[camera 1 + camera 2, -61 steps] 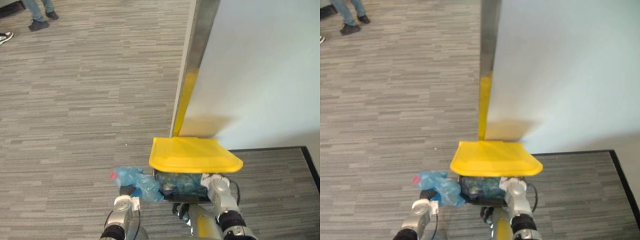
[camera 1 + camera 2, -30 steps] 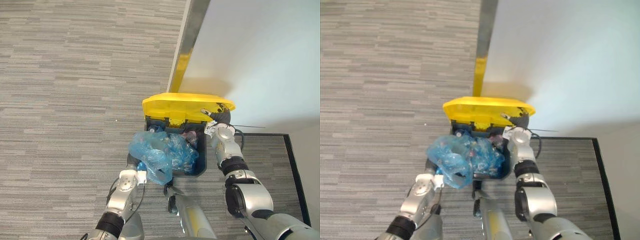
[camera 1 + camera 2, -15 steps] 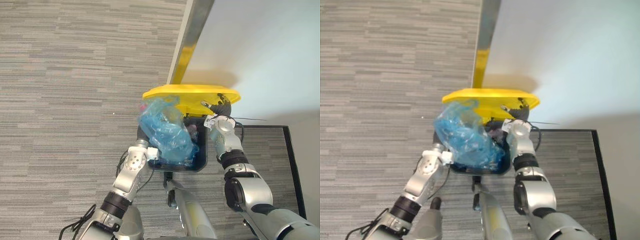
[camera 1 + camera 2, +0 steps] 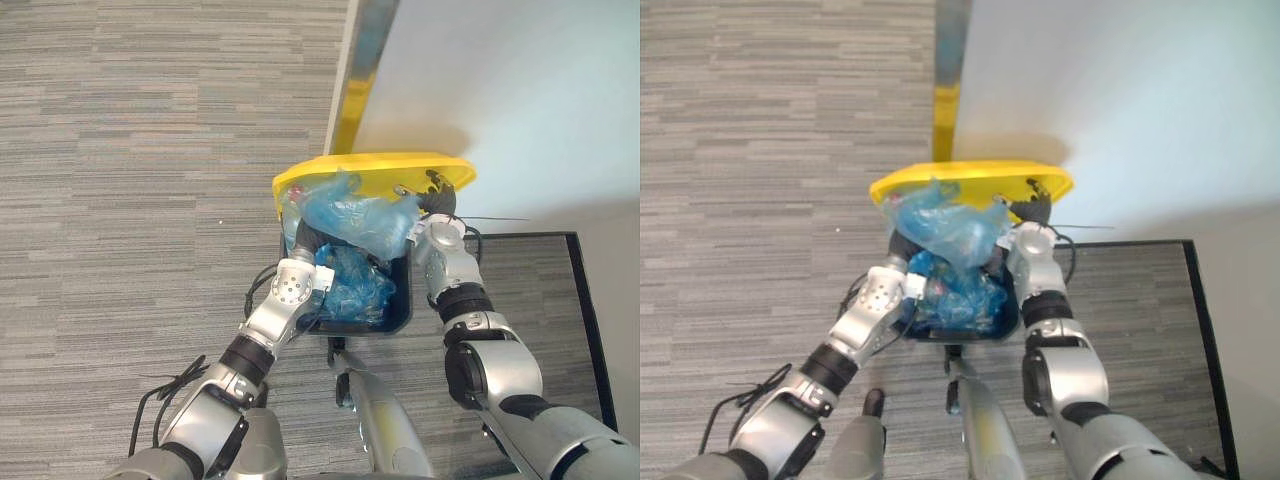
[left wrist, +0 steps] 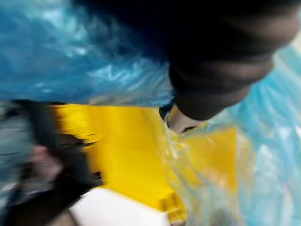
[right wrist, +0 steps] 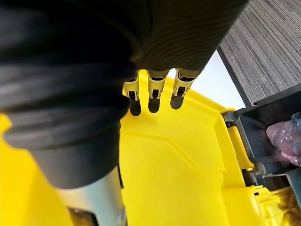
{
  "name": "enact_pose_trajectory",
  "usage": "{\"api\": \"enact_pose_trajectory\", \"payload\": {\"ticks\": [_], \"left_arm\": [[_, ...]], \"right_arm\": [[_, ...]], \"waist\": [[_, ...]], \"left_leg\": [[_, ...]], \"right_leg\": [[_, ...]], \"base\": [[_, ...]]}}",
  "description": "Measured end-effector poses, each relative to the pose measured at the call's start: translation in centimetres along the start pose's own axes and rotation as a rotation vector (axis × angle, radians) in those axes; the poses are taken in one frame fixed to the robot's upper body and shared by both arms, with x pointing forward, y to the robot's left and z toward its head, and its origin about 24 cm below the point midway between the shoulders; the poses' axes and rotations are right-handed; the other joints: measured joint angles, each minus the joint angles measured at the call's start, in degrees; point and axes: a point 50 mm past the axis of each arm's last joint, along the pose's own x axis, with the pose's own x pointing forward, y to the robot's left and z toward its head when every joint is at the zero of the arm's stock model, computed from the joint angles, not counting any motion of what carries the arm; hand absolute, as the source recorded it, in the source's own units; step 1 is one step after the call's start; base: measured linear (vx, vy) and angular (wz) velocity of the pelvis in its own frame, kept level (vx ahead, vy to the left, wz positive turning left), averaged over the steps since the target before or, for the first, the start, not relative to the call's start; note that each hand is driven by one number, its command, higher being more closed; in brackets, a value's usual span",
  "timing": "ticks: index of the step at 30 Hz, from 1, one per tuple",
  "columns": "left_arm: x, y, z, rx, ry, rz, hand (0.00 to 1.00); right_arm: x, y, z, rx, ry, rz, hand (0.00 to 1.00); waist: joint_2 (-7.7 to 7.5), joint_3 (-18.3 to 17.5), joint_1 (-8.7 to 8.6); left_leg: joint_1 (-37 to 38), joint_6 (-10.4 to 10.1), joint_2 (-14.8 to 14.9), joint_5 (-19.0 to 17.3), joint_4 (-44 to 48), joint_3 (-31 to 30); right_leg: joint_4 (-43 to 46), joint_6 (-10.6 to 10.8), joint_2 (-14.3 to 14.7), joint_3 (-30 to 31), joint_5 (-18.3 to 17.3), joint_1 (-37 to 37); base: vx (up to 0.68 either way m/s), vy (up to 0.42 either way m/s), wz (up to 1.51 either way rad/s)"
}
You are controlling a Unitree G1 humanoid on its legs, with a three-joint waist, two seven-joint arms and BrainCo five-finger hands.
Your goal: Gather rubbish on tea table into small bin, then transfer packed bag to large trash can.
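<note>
Crumpled, translucent blue rubbish bag [image 4: 355,215], puffed and creased, glossy where light catches the folds; poised over the open mouth of the large trash can [image 4: 401,310], in front of the raised yellow lid [image 4: 372,164] and above more blue plastic [image 4: 352,285] packed lower inside the dark grey body; carried on the left hand [image 4: 299,278], reaching up from the can's left rim and buried under the bag, fingers clenched on it; propped open by the right hand [image 4: 437,206] at the lid's right end, fingers [image 6: 155,87] stretched straight and laid flat on the yellow plastic, grasping nothing. From the head views alone: grey striped carpet floor [image 4: 120,150] to the left, white wall [image 4: 520,90] behind the can, metal corner post [image 4: 357,70] with a yellow band. From the right wrist view alone: moulded underside of the lid, its hinge, and a pinkish bag [image 6: 283,134] in a corner of the can. From the left wrist view alone: blurred blue film draped across yellow at close range.
</note>
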Motion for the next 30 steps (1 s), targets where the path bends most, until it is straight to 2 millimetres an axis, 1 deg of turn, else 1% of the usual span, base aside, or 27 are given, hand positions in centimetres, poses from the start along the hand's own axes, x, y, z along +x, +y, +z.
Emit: {"api": "enact_pose_trajectory", "payload": {"ticks": [2,6,8,10,13,14,16,17,18,20,23,28,30], "left_arm": [[0.2,-0.1,-0.5,0.020,0.031,0.001,1.00],[0.4,-0.6,-0.8,0.023,0.054,-0.005,1.00],[0.8,-0.8,-0.9,0.035,0.073,-0.002,1.00],[1.1,-0.6,-1.3,0.040,0.114,0.015,1.00],[1.2,-0.5,-1.8,0.033,0.156,0.049,1.00],[1.2,-0.2,-2.3,0.046,0.182,0.069,1.00],[1.3,0.1,-2.5,0.055,0.197,0.091,1.00],[1.4,0.5,-2.5,0.065,0.208,0.115,0.00],[1.5,0.9,-2.6,0.066,0.217,0.135,0.00],[1.5,1.3,-2.9,0.089,0.234,0.154,0.00],[1.4,1.2,-3.1,0.083,0.249,0.166,0.00],[1.1,1.1,-4.0,0.105,0.315,0.192,0.00],[1.1,1.0,-3.9,0.114,0.311,0.188,0.00]], "right_arm": [[-0.1,0.4,0.1,0.012,-0.001,0.013,0.00],[-0.2,0.7,0.8,0.013,-0.029,0.022,0.00],[-0.5,1.5,2.1,0.017,-0.086,0.045,0.00],[-0.6,2.0,3.1,0.032,-0.119,0.060,0.00],[-0.6,2.2,4.0,0.039,-0.144,0.060,0.00],[-0.7,2.5,4.1,0.031,-0.153,0.072,0.00],[-1.0,3.1,4.7,0.027,-0.181,0.093,0.00],[-1.1,3.3,5.1,0.030,-0.196,0.099,0.00],[-1.2,3.5,5.5,0.030,-0.208,0.107,0.00],[-1.3,3.9,5.5,0.032,-0.208,0.123,0.00],[-1.4,4.0,5.6,0.038,-0.211,0.125,0.00],[-1.7,4.4,6.1,0.031,-0.241,0.140,0.00],[-1.8,4.5,6.2,0.032,-0.247,0.144,0.00]], "waist": [[0.00,0.02,-0.18],[0.02,0.10,-0.18],[-0.10,0.44,-0.25],[-0.12,1.65,-0.46],[-0.06,2.26,-0.57],[-0.06,2.27,-0.58],[-0.07,2.27,-0.57],[-0.09,2.29,-0.53],[-0.09,2.29,-0.56],[-0.10,2.29,-0.56],[-0.10,2.29,-0.56],[-0.10,2.29,-0.57],[-0.10,2.29,-0.57]], "left_leg": [[-0.06,0.00,0.13,0.00,-0.01,0.50],[-1.12,-0.02,0.18,-0.03,0.11,1.06],[-2.97,-0.12,0.12,-0.08,0.64,1.84],[-3.37,-0.42,0.49,-0.30,1.12,2.49],[-3.91,-0.93,1.07,-0.52,1.23,2.90],[-4.14,-1.23,1.57,-0.65,1.30,3.07],[-4.98,-1.62,2.01,-0.71,1.55,3.11],[-5.29,-1.94,2.10,-0.63,1.71,3.17],[-5.74,-2.06,2.24,-0.60,1.89,3.40],[-5.78,-2.30,2.59,-0.64,1.94,3.91],[-6.16,-2.66,2.94,-0.53,1.88,4.22],[-6.86,-3.40,3.31,-0.12,1.33,4.76],[-6.87,-3.75,3.80,0.07,1.05,5.53]], "right_leg": [[-0.57,0.09,0.26,0.40,0.39,0.00],[-1.52,0.00,0.40,0.91,1.16,-0.83],[-1.53,0.03,0.40,1.62,1.52,-2.92],[-1.53,-0.15,0.82,1.92,1.73,-3.38],[-1.56,-0.41,1.37,2.04,1.93,-3.99],[-1.61,-0.45,1.85,2.02,1.95,-4.29],[-1.61,-0.53,2.22,1.85,1.99,-5.17],[-1.62,-0.67,2.33,1.83,2.09,-5.79],[-1.63,-0.94,2.45,1.87,2.28,-6.33],[-1.68,-1.09,2.79,1.84,2.39,-6.46],[-2.21,-1.01,2.85,1.76,2.34,-6.46],[-3.19,-0.87,2.92,1.66,2.98,-6.99],[-3.49,-0.91,3.01,1.31,3.14,-7.02]], "base": [[0.03,0.022,-0.13],[0.02,0.027,-0.07],[0.01,0.017,-0.14],[0.02,0.016,-0.14],[0.03,0.003,-0.08],[0.04,-0.002,-0.09],[0.03,-0.006,-0.02],[0.05,-0.006,-0.02],[0.04,-0.002,-0.04],[0.04,0.004,-0.07],[0.02,0.016,0.02],[0.01,0.008,0.00],[0.03,0.019,0.00]]}}
